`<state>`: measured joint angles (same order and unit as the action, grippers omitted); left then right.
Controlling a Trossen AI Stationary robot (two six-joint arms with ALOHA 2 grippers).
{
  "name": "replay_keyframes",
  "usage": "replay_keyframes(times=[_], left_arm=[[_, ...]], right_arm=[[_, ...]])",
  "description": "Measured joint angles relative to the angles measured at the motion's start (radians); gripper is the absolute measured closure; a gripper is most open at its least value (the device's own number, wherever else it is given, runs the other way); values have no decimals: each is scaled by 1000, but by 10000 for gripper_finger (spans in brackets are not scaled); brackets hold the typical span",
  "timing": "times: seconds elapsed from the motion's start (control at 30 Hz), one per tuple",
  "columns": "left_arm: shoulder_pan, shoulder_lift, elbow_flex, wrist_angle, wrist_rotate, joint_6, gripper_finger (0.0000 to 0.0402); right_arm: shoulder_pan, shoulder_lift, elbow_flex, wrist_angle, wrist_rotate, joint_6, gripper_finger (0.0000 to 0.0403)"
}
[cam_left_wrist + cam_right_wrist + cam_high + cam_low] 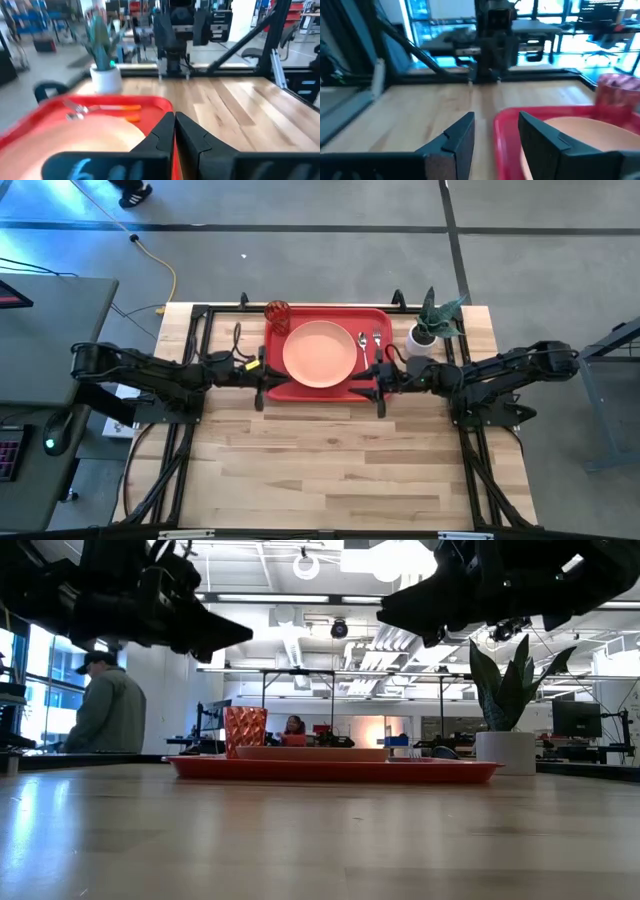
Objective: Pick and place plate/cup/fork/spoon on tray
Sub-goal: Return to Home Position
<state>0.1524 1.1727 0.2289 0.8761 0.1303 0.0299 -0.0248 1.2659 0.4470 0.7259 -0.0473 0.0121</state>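
Note:
The red tray [375,320] lies at the table's far middle. On it rest the peach-pink plate [319,354], the red-orange cup [277,314] at the far left corner, and the spoon [363,345] and fork [377,345] side by side right of the plate. My left gripper [265,375] is shut and empty at the tray's left near corner. My right gripper [380,377] is open and empty at the right near corner, with the tray's rim [505,130] showing between its fingers. In the low view both arms hang above the tray [330,769].
A white pot with a green plant [425,330] stands just right of the tray, close to my right arm. Bare wooden table [330,470] stretches toward the near edge. People show in the room behind, in the low view [105,700].

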Motion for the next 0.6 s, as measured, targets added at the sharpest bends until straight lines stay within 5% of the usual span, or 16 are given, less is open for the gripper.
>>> replay_keyframes(times=[0.13,0.37,0.6], left_arm=[[-16,15,-2,-2,1,-86,392],[-9,-127,-1,0,4,-72,398],[25,-353,0,-203,-1,-32,399]], right_arm=[[0,-4,18,1,132,17,259],[1,-141,51,-17,166,-21,259],[-17,-346,52,-382,448,52,259]])
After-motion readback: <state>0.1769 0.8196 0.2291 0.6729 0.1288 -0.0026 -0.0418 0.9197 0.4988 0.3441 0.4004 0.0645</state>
